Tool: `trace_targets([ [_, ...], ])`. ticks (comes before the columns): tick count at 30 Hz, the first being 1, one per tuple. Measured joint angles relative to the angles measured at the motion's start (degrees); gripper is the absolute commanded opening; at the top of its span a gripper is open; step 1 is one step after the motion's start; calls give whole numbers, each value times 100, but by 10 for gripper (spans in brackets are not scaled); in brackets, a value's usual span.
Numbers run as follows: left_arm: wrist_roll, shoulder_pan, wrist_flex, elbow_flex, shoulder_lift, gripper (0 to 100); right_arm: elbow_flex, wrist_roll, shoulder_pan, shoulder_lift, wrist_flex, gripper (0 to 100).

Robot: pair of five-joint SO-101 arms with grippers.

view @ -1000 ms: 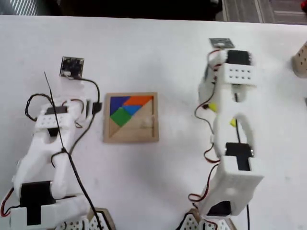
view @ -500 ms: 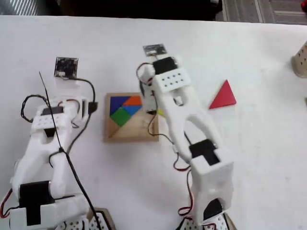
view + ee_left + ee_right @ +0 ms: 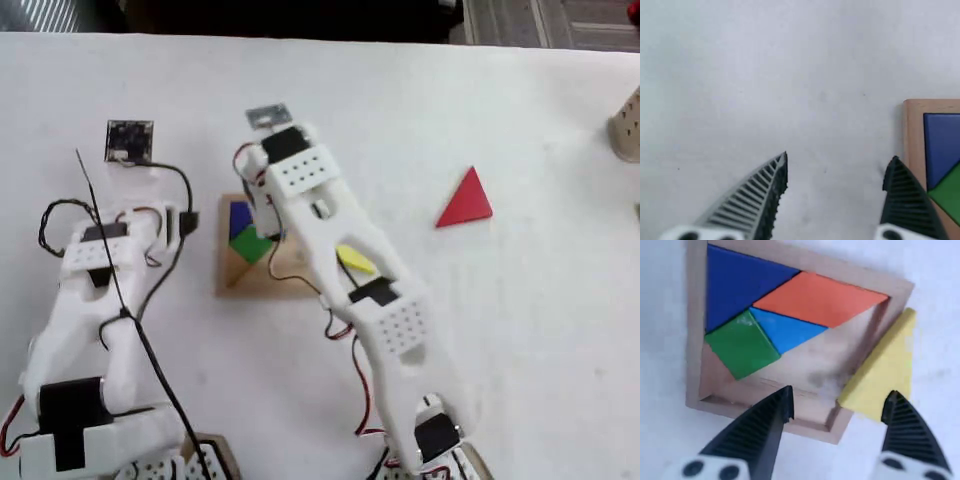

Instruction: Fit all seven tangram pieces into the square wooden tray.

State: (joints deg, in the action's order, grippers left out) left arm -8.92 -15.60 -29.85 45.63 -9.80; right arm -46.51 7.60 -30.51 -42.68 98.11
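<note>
Right pincer [image 3: 840, 405] hangs wide over the tray [image 3: 695, 340]. The yellow triangle [image 3: 880, 375] leans on its rim, so a clumsy nudge could wedge or spill it. Left pincer [image 3: 835, 170] gapes wide too.

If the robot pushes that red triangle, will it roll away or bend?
The red triangle lies flat on the white table, so it would probably slide, not roll. It looks like a stiff block with straight edges, so bending seems unlikely. Being small and flat, it is likely light.
</note>
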Motion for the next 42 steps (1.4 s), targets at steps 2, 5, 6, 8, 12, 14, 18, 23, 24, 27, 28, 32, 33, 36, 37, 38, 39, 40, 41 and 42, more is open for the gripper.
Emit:
trace_targets([
  [2, 0, 0, 0, 0, 0, 306, 185, -132, 299, 316, 9, 275],
  [5, 0, 0, 0, 0, 0, 306, 835, -185, 782, 1064, 9, 273],
  [6, 0, 0, 0, 0, 0, 306, 1108, -193, 897, 1345, 0, 272],
  [8, 0, 0, 0, 0, 0, 306, 1679, -229, 1073, 1899, 9, 259],
  [12, 9, 18, 0, 0, 0, 305, 2936, -510, 1143, 2725, -360, 154],
  [14, 9, 26, 0, 0, 0, 305, 3516, -756, 1134, 2892, -782, 95],
  [18, 9, 35, 0, 0, 0, 273, 4413, -1037, 1363, 2954, -1714, 38],
  [23, 9, 211, -79, 0, 0, 23, 4571, -1064, 1837, 2936, -2330, 18],
  [24, 9, 246, -79, 0, 0, 17, 4571, -1064, 1916, 2875, -2409, 18],
  [27, 9, 281, -88, 0, 0, 28, 4571, -1064, 2101, 2444, -2778, 18],
  [28, 9, 281, -88, 0, 0, 17, 4563, -1064, 2127, 2277, -2875, 18],
  [32, 62, 290, -88, 0, 88, 22, 4360, -1108, 2101, 1662, -2971, 18],
  [33, 132, 334, -88, 0, 185, 22, 4255, -1116, 2101, 1547, -2971, 18],
  [36, 396, 527, -88, -167, 633, 22, 3930, -1125, 2119, 1196, -2813, 18],
  [37, 422, 563, -97, -290, 809, 22, 3859, -1125, 2119, 1143, -2734, 18],
  [38, 457, 563, -176, -422, 958, 22, 3798, -1125, 2119, 1099, -2655, 18],
  [39, 484, 563, -273, -571, 1090, 22, 3745, -1125, 2110, 1046, -2602, 18],
  [40, 484, 563, -352, -695, 1196, 22, 3719, -1125, 2084, 1020, -2567, 18],
  [41, 484, 563, -396, -756, 1248, 22, 3710, -1125, 2040, 1011, -2488, 18],
  [42, 484, 563, -422, -782, 1257, 22, 3692, -1125, 1987, 1011, -2400, 18],
])
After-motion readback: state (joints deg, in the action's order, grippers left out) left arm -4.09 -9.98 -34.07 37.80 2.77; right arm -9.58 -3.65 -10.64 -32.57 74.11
